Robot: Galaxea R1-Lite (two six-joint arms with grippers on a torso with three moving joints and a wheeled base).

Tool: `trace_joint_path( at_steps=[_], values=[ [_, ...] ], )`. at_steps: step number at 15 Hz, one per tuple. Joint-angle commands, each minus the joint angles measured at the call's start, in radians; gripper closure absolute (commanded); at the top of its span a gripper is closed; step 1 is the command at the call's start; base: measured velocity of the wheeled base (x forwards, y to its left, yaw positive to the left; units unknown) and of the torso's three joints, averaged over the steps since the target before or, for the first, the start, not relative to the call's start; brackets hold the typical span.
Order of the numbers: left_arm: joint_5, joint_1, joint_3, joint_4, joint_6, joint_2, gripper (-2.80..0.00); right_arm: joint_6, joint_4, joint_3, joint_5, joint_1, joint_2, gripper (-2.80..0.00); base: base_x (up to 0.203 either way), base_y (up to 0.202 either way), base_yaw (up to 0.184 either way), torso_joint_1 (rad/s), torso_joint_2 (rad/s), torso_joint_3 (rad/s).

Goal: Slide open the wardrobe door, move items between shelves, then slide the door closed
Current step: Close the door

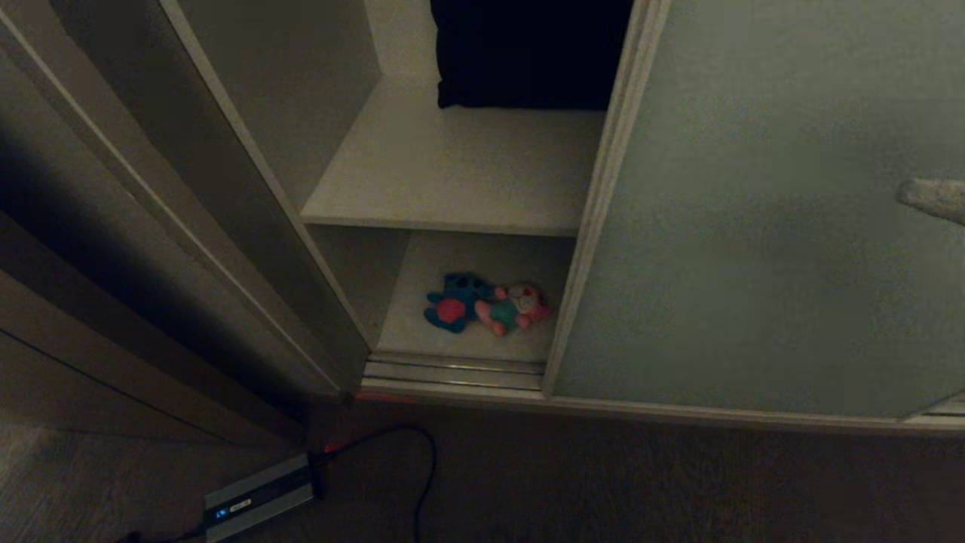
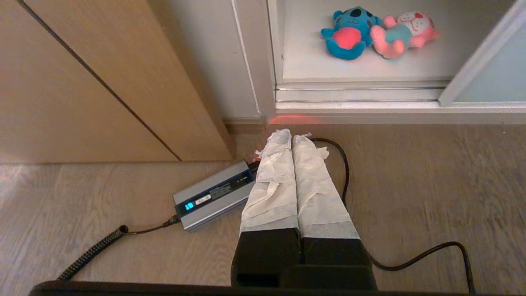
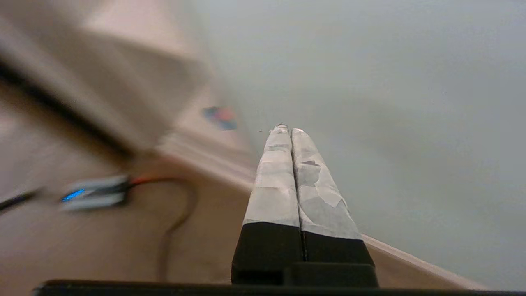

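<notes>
The sliding wardrobe door (image 1: 754,264) is a grey-green panel slid to the right, leaving the left bay open. On the lower shelf (image 1: 475,256) lie the two items side by side, touching: a teal-blue plush (image 1: 454,302) with a red belly and a pink plush (image 1: 519,307) in a teal outfit. The upper shelf (image 1: 452,173) holds only a black cushion. My right gripper (image 1: 931,197) is shut and empty, its tip close in front of the door panel (image 3: 390,102). My left gripper (image 2: 291,135) hangs shut and empty over the floor, short of the wardrobe's sill.
A black cushion (image 1: 528,53) sits at the back of the upper shelf. A silver charger (image 2: 213,195) with black cables (image 2: 411,263) lies on the wooden floor under the left gripper. A brown wooden casing (image 2: 82,82) stands to the left of the wardrobe.
</notes>
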Motion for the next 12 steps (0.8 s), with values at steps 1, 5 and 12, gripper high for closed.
trace_joint_path(
  at_steps=[1,5,12],
  values=[
    [0.0,0.0,0.0,0.0,0.001,0.002,0.0,-0.005,0.038,-0.017,-0.003,-0.183,-0.054,0.0,0.0,0.0,0.0,0.0,0.0,0.0],
    [0.0,0.0,0.0,0.0,0.001,0.002,0.0,-0.01,0.089,-0.014,0.002,-0.736,-0.086,0.0,0.0,0.0,0.0,0.0,0.0,0.0],
    [0.0,0.0,0.0,0.0,0.0,0.002,0.0,-0.016,0.13,-0.053,0.048,-1.542,0.149,0.0,0.0,0.0,0.0,0.0,0.0,0.0]
  ],
)
